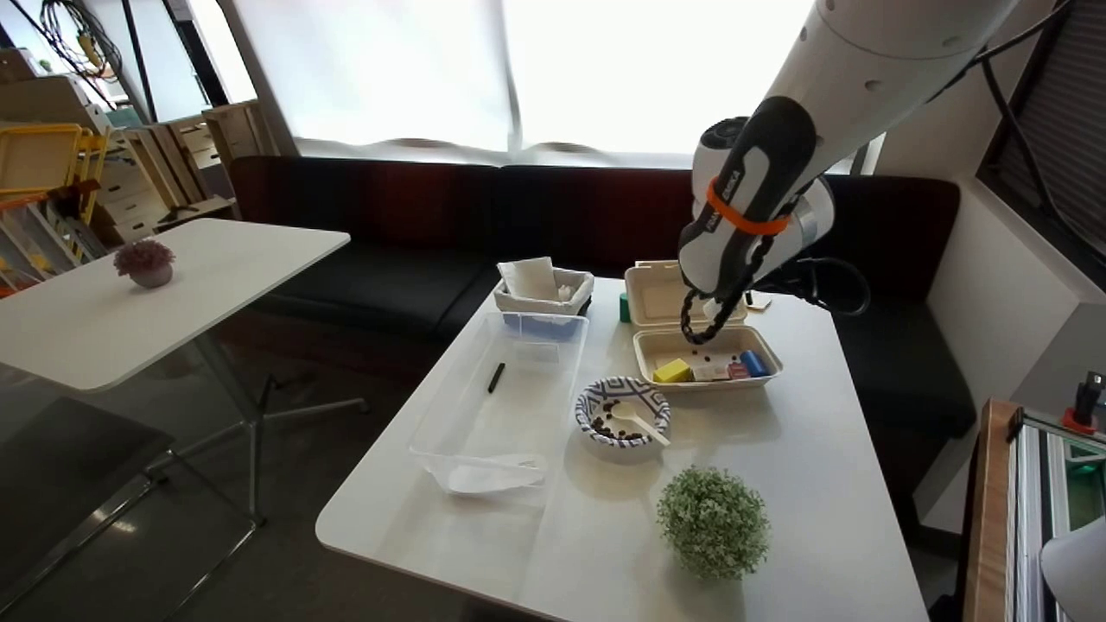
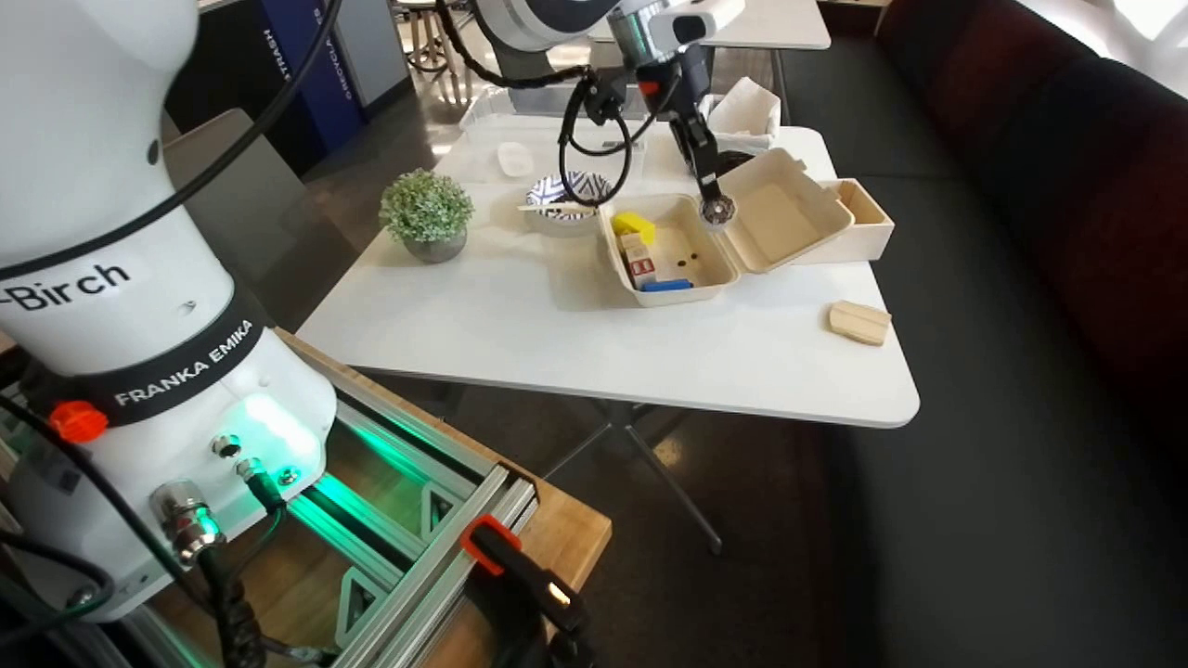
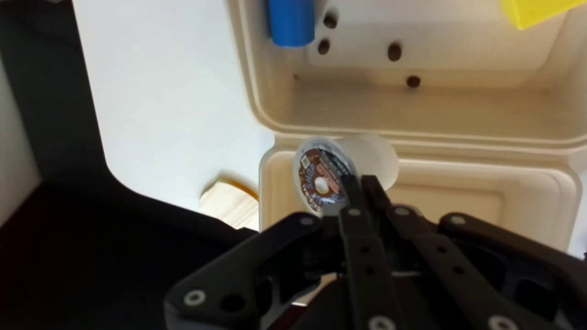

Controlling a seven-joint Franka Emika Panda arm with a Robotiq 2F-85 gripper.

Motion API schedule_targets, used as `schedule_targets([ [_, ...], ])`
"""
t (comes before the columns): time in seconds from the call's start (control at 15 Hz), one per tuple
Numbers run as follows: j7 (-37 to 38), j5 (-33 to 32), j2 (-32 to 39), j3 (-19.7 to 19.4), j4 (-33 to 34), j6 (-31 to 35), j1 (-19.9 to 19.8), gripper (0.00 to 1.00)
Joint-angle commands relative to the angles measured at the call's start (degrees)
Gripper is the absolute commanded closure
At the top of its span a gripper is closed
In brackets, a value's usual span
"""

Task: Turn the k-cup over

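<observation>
The k-cup (image 3: 373, 158) is a white cup with a brown and black printed lid. In the wrist view it lies on its side in the fingers, its lid facing left. My gripper (image 3: 361, 182) is shut on it at the lid's rim, one finger on the lid side and one on the cup side. In an exterior view the k-cup (image 2: 717, 211) hangs from the fingertips of the gripper (image 2: 711, 190), over the hinge side of the open takeout box (image 2: 670, 299). In an exterior view the fingers are mostly hidden behind the arm and cable.
The box holds a yellow block (image 2: 634, 225), a blue cylinder (image 2: 666, 286), small cartons and dark beans. Its lid (image 2: 789, 213) stands open. A patterned bowl (image 1: 622, 410) with a spoon, a clear bin (image 1: 441, 432), a plant (image 1: 713, 523) and a wooden piece (image 2: 859, 323) are on the table.
</observation>
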Motion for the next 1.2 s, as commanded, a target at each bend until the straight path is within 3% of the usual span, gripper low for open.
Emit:
schedule_targets([
  [0.0, 9.15, -10.57, 5.27, -7.67, 6.32, -12.42, 9.79, 0.99],
  [0.2, 12.57, -17.8, 5.28, -6.96, 11.43, -22.73, 11.01, 0.99],
  [0.47, 15.24, -24.8, 4.13, -1.22, 16.19, -32.26, 7.38, 0.99],
  [0.8, 16.52, -27.14, 4.63, 11.87, 21.64, -36.35, -4.87, 0.99],
  [1.13, 21.05, -30.91, 6.77, 22.74, 27.48, -35.52, -17.43, 0.99],
])
